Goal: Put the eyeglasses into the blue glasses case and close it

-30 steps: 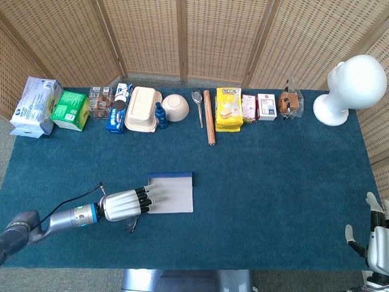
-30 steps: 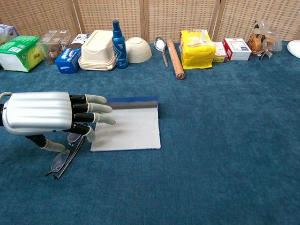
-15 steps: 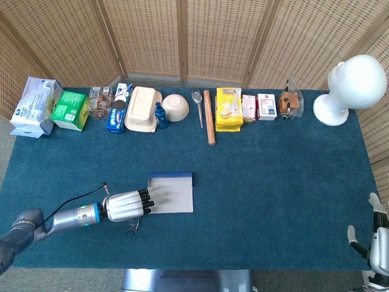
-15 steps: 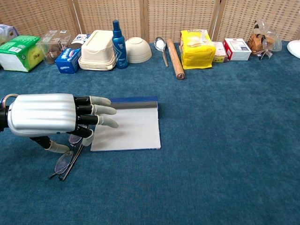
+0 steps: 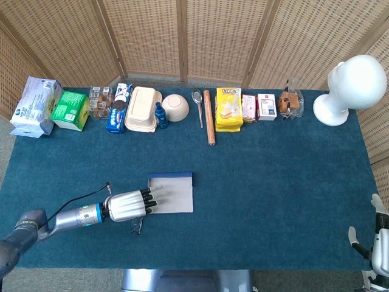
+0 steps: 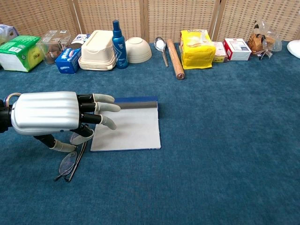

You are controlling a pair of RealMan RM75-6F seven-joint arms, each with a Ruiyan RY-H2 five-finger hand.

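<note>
Still hovering near the bench's front-left corner, left robot hand [image 6: 51, 115] with fingers now curling down over the eyeglasses [image 6: 70, 159], seemingly not yet gripped, just beside the open blue glasses case [image 6: 126, 129]; right robot hand [image 5: 378, 240] idle, unclenched, empty.

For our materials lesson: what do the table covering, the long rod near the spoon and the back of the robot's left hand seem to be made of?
Dark teal table covering: probably carpet or felt, matte and fuzzy in texture.
Long brown cylindrical rod: likely wood, with an even tan, dull surface.
Left hand: its ridged silver back looks like metal or metallic-painted plastic, with a soft sheen; which one is unclear.
</note>
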